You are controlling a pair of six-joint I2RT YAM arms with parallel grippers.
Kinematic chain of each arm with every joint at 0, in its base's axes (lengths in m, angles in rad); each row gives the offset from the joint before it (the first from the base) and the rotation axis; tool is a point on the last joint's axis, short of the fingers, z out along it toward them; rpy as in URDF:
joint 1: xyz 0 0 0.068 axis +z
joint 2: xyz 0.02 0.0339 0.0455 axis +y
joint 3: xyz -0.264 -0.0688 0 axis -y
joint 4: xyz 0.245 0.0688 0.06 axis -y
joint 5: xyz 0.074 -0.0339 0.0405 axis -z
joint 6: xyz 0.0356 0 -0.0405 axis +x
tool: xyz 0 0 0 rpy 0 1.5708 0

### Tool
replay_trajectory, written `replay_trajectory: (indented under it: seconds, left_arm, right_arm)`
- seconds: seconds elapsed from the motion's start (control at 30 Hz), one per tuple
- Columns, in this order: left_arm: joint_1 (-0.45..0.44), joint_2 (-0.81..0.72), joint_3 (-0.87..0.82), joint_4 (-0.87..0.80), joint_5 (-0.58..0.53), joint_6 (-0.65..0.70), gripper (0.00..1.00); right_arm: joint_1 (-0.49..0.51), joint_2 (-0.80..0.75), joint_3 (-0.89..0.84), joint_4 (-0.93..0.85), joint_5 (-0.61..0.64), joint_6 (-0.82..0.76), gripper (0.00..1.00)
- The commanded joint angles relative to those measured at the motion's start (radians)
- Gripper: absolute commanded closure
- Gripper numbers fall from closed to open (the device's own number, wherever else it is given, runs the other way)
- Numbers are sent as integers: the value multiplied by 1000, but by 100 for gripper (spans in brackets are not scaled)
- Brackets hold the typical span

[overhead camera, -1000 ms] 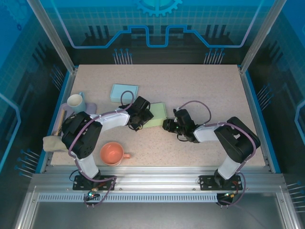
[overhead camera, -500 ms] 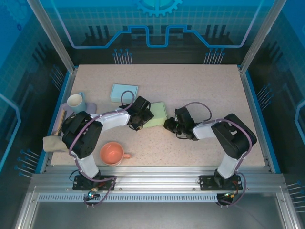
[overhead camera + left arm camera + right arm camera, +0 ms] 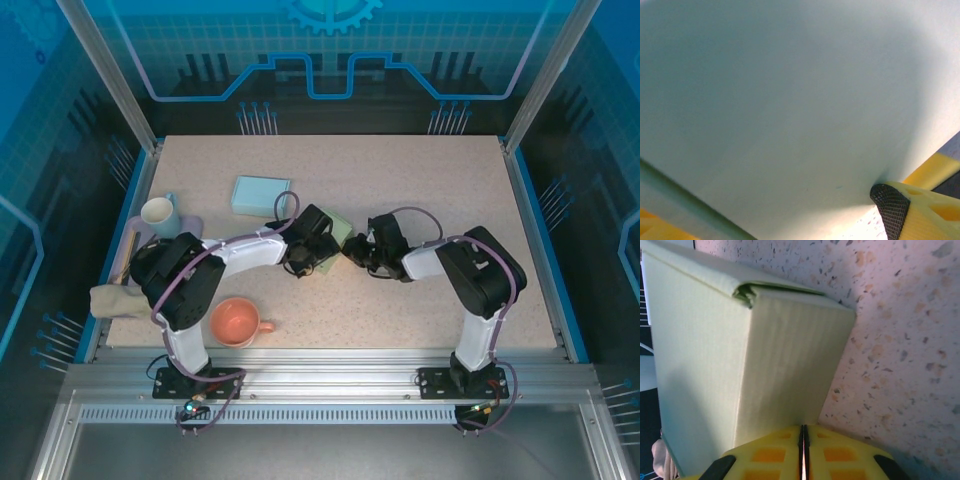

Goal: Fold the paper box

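Now Box Sits Between Two Claws

The green box [image 3: 338,228] lies mid-tabletop [image 3: 420,180]. Left claw [image 3: 322,243] stands apart, the box's face close between its fingers [image 3: 892,205]. Right claw [image 3: 352,252] is together, its tip touching the box. Farther left sit a blue box [image 3: 260,195], mug [image 3: 158,212] and pink cup [image 3: 235,320].

top view looks down from above the near edge over the whole bench [image 3: 430,190], while both wrist views sit tight against the paper box [image 3: 740,365] at mid-bench.
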Motion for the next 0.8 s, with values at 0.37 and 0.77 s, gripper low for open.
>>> replay_trajectory:
  seconds: [0.37,0.77]
  left_arm:
    - [-3,-185,43,-178,-19,205,11]
    - [185,4,213,-39,70,712,6]
  right_arm:
    - [-163,-38,15,-265,-146,-178,88]
    - [-170,33,181,-393,-209,-254,100]
